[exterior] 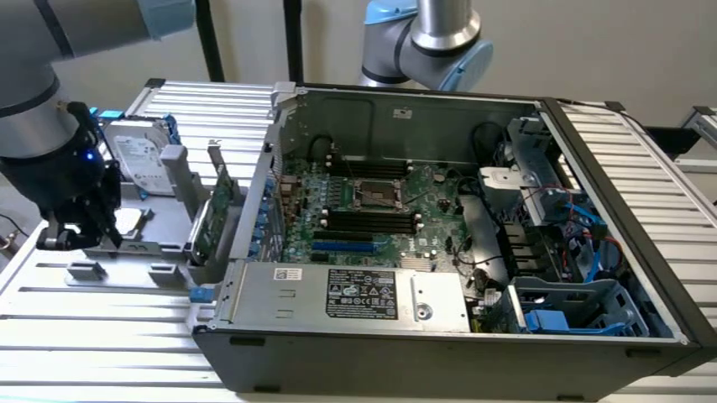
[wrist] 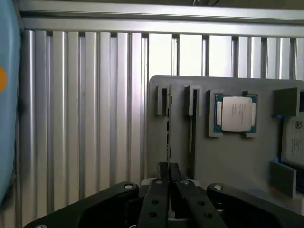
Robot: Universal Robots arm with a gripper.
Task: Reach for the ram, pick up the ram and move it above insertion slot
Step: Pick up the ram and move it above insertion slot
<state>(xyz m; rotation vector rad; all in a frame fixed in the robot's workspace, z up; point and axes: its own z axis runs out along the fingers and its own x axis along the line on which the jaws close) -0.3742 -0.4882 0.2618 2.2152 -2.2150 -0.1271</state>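
Fingers point(wrist: 156, 195) of the gripper point(wrist: 168, 166) pinch narrow on the ram point(wrist: 168, 123), standing on edge in the grey holder point(wrist: 228, 161) left of the computer case point(exterior: 448, 336); light, stiff, probably fragile, it seems best held by its long faces.

The ram point(wrist: 167, 118) is standing on edge in the tray point(wrist: 237, 161), near end right between the jaws. Second stick point(wrist: 191, 123) sits just beside it, processor point(wrist: 235, 113) past that. Computer case point(exterior: 448, 357) is well away from the jaws.
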